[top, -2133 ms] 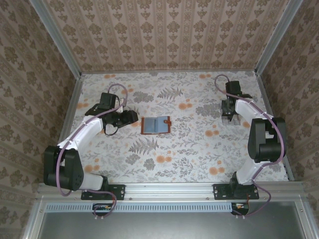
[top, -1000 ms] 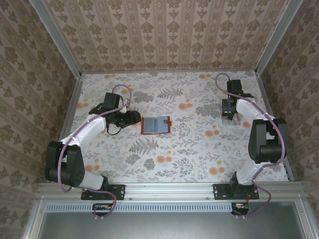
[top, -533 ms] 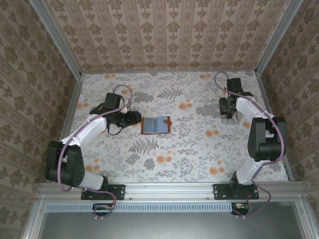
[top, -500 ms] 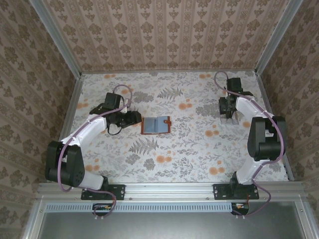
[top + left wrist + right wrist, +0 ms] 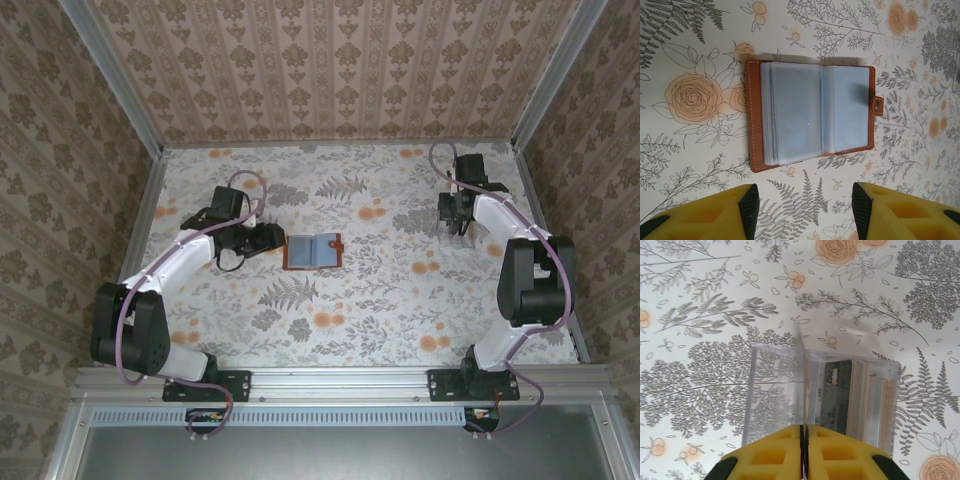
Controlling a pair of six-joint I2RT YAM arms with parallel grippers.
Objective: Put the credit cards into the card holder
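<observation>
Over the clear box (image 5: 771,390) at far right, my right jaws pinch 1 card (image 5: 803,385) edge-on; my left jaws hang spread by the open holder (image 5: 810,122) mid-surface. So thin a grip could let it slip.

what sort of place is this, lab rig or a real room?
Most likely a robot test cell dressed up as a home: wallpapered panels set in aluminium framing, a floral cloth as work surface, and the left arm and right arm bolted to a front rail.

Reddish-brown folding card holder (image 5: 810,117): we see stitched leather-like cover, glossy clear sleeves.
White floral tablecloth (image 5: 695,150): smooth matt cloth.
Clear rectangular box (image 5: 775,390): glossy plastic.
</observation>
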